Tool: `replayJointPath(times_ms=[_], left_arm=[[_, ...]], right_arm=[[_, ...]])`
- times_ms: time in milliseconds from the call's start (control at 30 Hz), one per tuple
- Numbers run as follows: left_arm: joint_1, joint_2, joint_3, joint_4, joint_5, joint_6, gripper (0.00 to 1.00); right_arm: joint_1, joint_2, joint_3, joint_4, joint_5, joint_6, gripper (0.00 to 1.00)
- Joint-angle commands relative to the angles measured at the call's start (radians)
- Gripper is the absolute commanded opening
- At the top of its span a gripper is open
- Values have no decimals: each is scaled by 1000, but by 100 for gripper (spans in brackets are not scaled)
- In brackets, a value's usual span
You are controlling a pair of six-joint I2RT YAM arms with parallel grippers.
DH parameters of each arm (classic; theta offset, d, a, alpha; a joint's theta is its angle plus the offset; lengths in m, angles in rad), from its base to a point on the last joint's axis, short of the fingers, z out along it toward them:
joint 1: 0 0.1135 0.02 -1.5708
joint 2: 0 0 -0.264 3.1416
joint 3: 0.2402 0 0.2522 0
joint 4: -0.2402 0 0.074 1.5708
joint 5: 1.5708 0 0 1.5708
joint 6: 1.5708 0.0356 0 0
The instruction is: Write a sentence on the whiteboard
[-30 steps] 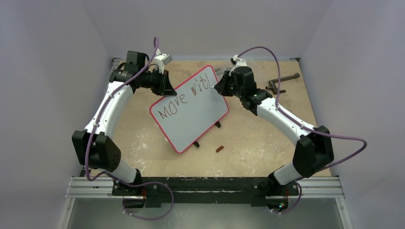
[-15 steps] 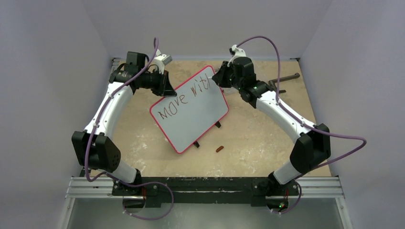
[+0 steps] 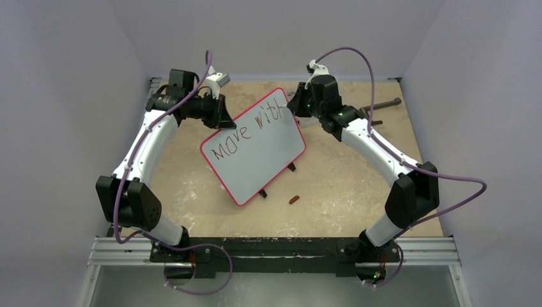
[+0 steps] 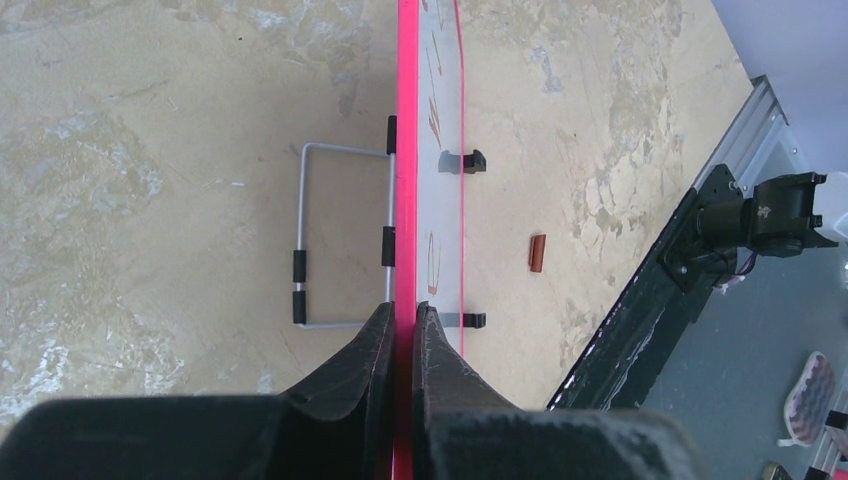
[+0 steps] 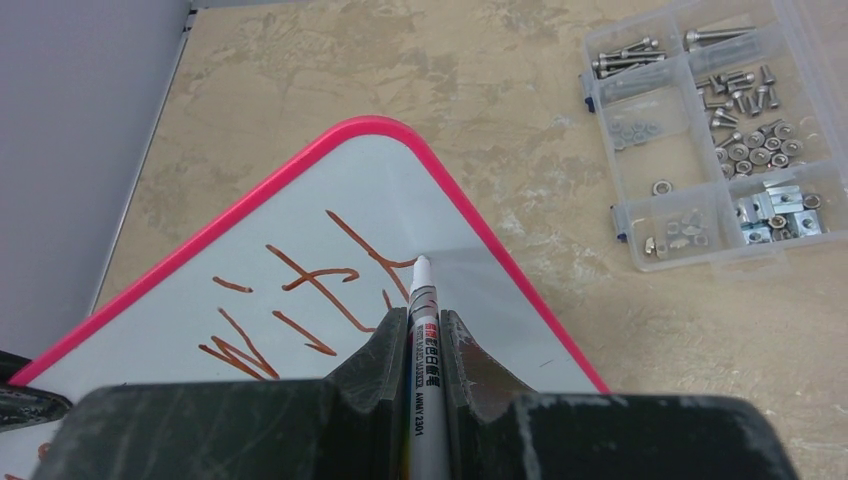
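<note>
Slanting across the whiteboard, the sentence begins "Move wit".

Looks like a robotics lab test cell, boxed in on three sides by plain pale wall panels. Shows two white-and-black robot arms bolted to an aluminium rail at the near edge of a scuffed tan tabletop, with purple cables looping off them. Adds workshop clutter: a clear compartment box of screws, nuts and washers, and a dark metal tool at the far right.
</note>
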Motion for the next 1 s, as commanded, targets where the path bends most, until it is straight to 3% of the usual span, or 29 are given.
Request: replayJointPath(times_ms=[0,533,967], left_arm=[[2,-46,16,63,-9,42,0],[1,-40,19,63,-11,43,0],[2,-34,18,62,-13,40,0]], right_arm=[[-12,-7,5,4,12,-22,0],[-12,-83,-75,-33,-27,-34,0],[-13,-174,-2,-114,-40,-38,0]])
